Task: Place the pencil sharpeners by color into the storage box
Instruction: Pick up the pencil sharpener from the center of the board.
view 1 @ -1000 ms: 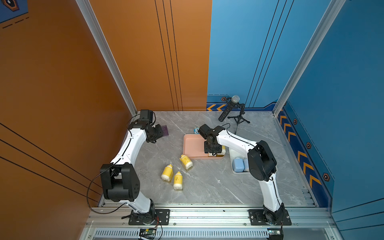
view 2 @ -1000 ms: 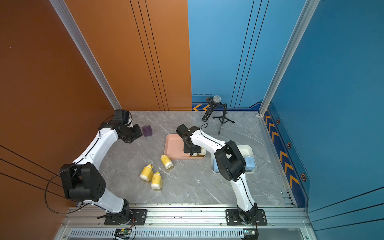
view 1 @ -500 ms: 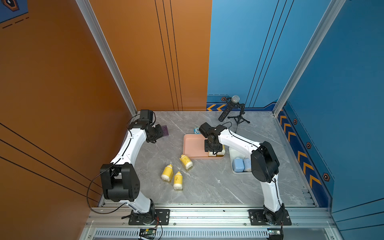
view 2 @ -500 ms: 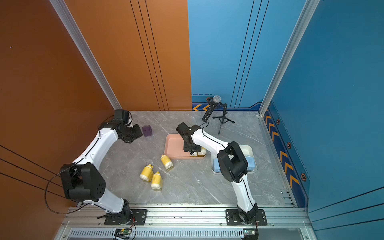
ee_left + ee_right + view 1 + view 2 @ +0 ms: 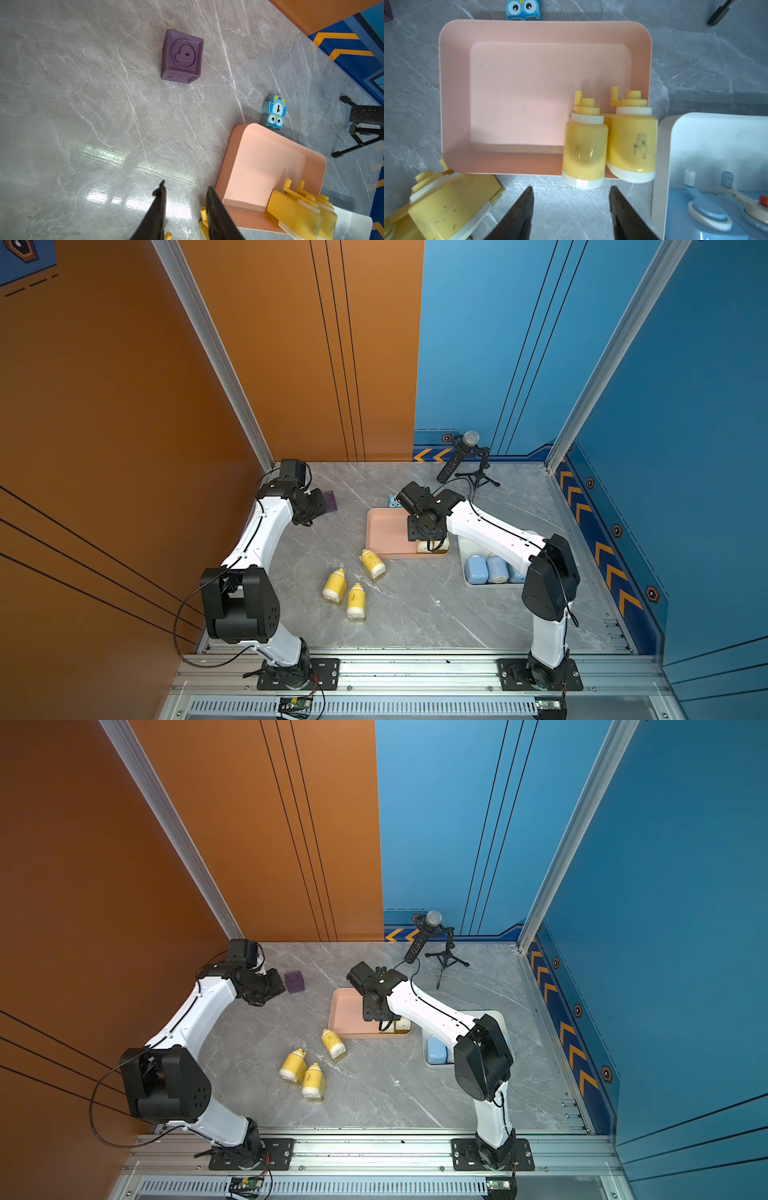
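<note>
Two smooth, bottle-shaped yellow pencil sharpeners (image 5: 584,145) lie in one corner of the rounded pink tray (image 5: 454,93), its floor mostly free. The right gripper (image 5: 571,189) hovers at that rim, fingers spread, empty; the left gripper (image 5: 185,185) is well apart from the tray, fingers slightly parted, empty

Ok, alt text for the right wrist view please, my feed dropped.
Two yellow pencil sharpeners lie side by side in a corner of the pink tray, just beyond the open, empty right end effector. A white tray holding light blue sharpeners sits beside it.
</note>
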